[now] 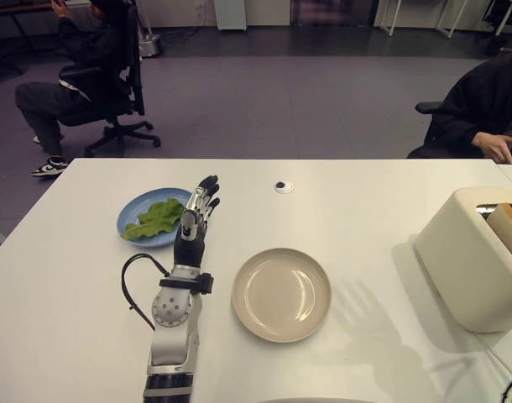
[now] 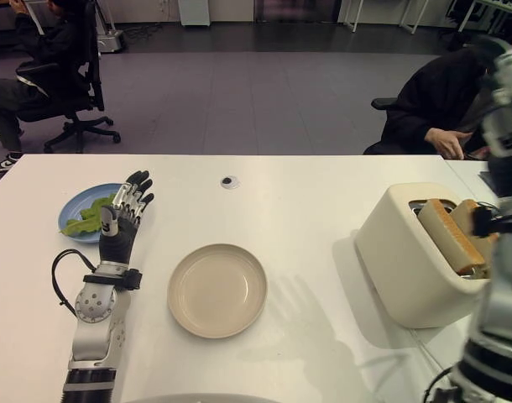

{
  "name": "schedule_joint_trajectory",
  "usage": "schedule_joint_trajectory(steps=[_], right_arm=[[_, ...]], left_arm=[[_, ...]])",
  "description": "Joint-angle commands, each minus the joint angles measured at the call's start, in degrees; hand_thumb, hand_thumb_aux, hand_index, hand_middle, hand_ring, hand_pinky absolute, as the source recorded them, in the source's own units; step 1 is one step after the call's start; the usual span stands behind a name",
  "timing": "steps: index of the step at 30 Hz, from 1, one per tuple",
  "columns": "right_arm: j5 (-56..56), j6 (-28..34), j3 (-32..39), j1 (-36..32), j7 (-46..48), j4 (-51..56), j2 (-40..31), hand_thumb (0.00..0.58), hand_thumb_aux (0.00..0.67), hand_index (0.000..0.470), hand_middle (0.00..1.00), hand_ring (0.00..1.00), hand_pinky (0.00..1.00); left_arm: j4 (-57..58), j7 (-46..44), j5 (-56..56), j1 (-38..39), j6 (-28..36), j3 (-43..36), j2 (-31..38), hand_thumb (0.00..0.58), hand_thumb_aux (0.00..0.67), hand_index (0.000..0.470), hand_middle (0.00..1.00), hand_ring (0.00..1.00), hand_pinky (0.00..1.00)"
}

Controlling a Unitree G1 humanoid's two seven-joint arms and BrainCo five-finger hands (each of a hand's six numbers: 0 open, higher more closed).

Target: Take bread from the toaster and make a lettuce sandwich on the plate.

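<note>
Nearest to the robot, L forearm is raised above the white table [image 1: 63, 285], pointing away from the robot. Left hand [image 1: 195, 220] is stretched out flat w/ fingers straight, not curled, holding nothing. Its fingertips [image 1: 209, 186] are in the air, seen near the right rim of the blue plate [image 1: 132, 217]; they don't touch it.

Just right of the L wrist is the beige plate [image 1: 281, 294], round, shallow, flat on the table, near the front-centre. It is apart from the arm and well apart from the toaster.

Blue plate is to the left, further back than the beige one. Lettuce [image 1: 155, 217] lies on it, a green leaf spread across the middle.

At the right side stands the toaster [image 2: 407, 260], cream, rounded, upright on the table. Bread [image 2: 445, 237] stands in its top slots, 2 slices side by side, tan crust poking up above the body.

Right hand [image 2: 508, 168] is raised at the far right edge, above and just beside the toaster's right end; the arm rises from the bottom-right corner in front of that end. Hand is cut off by the edge, but it is open, and doesn't touch the bread.

Furthest back, mid-table near the far edge, is a small round marker [image 1: 284, 186], white w/ dark centre, apart from everything else.
</note>
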Motion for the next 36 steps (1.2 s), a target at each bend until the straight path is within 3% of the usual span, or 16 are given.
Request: schedule_joint_trajectory(steps=[1, 6, 10, 11, 12, 13, 16, 19, 21, 22, 23, 28, 36], right_arm=[[-9.22, 0.83, -4.73, 7.62, 5.42, 8.99, -11.34, 0.000, 0.000, 0.000, 0.00, 0.00, 0.00], [-18.64, -4.57, -1.84, 19.49, 9.57, 18.02, -16.13, 0.000, 0.000, 0.000, 0.00, 0.00, 0.00], [-20.29, -6.85, -0.17, 22.33, 11.88, 21.27, -17.60, 0.079, 0.047, 0.033, 0.00, 0.00, 0.00], [-20.04, -7.12, -0.16, 22.64, 12.52, 21.45, -17.85, 0.216, 0.139, 0.098, 0.00, 0.00, 0.00], [-19.85, -7.39, -0.06, 22.68, 12.91, 21.67, -18.04, 0.258, 0.171, 0.120, 0.00, 0.00, 0.00], [-19.77, -7.55, 0.17, 22.67, 13.21, 21.88, -18.21, 0.258, 0.171, 0.120, 0.00, 0.00, 0.00], [-19.70, -8.03, 2.21, 22.56, 14.04, 22.55, -17.78, 0.436, 0.336, 0.236, 0.00, 0.00, 0.00], [-20.00, -8.23, 4.60, 22.12, 14.10, 23.44, -17.55, 0.494, 0.413, 0.289, 0.00, 0.00, 0.00], [-19.88, -8.19, 5.68, 21.52, 13.95, 24.46, -17.66, 0.550, 0.518, 0.363, 0.00, 0.00, 0.00], [-19.91, -8.24, 5.97, 21.17, 13.67, 25.15, -17.88, 0.566, 0.568, 0.398, 0.00, 0.00, 0.00], [-20.00, -8.31, 6.30, 20.67, 13.34, 25.85, -18.14, 0.580, 0.667, 0.468, 0.00, 0.00, 0.00], [-19.41, -8.02, 6.59, 17.60, 11.46, 26.04, -18.10, 0.580, 0.670, 0.470, 0.00, 0.00, 0.00], [-12.71, -6.85, -0.96, 2.62, 0.53, 21.50, -15.34, 0.580, 0.670, 0.470, 0.00, 0.00, 0.00]], left_arm=[[-1.83, 0.77, 0.63, 1.45, 1.23, -0.92, -0.77, 0.000, 0.000, 0.000, 0.00, 0.00, 0.00], [-2.68, 1.10, 0.59, 2.10, 1.77, -0.83, -0.93, 0.000, 0.000, 0.000, 0.00, 0.00, 0.00], [-2.72, 0.93, -0.01, 2.58, 1.60, 0.30, -0.32, 0.000, 0.000, 0.000, 0.00, 0.00, 0.00], [-2.79, 0.89, -0.15, 2.63, 1.59, 0.63, -0.15, 0.000, 0.000, 0.000, 0.00, 0.00, 0.00], [-2.84, 0.87, -0.30, 2.72, 1.53, 0.98, 0.02, 0.000, 0.000, 0.000, 0.00, 0.00, 0.00], [-2.92, 0.87, -0.38, 2.81, 1.49, 1.22, 0.13, 0.000, 0.000, 0.000, 0.00, 0.00, 0.00], [-3.16, 0.82, -0.36, 3.10, 1.40, 1.54, 0.24, 0.000, 0.000, 0.000, 0.00, 0.00, 0.00], [-3.69, 0.74, -0.62, 3.51, 1.38, 2.07, 0.51, 0.000, 0.000, 0.000, 0.00, 0.00, 0.00], [-3.91, 0.74, -0.74, 3.83, 1.27, 2.34, 0.59, 0.000, 0.000, 0.000, 0.00, 0.00, 0.00], [-3.95, 0.72, -0.78, 3.99, 1.18, 2.44, 0.61, 0.000, 0.000, 0.000, 0.00, 0.00, 0.00], [-4.01, 0.72, -0.83, 4.19, 1.10, 2.55, 0.62, 0.000, 0.000, 0.000, 0.00, 0.00, 0.00], [-4.32, 0.80, -0.82, 4.75, 0.90, 2.64, 0.57, 0.000, 0.000, 0.000, 0.00, 0.00, 0.00], [-4.53, 1.14, -0.47, 4.68, 0.84, 2.17, 0.18, 0.000, 0.000, 0.000, 0.00, 0.00, 0.00]])
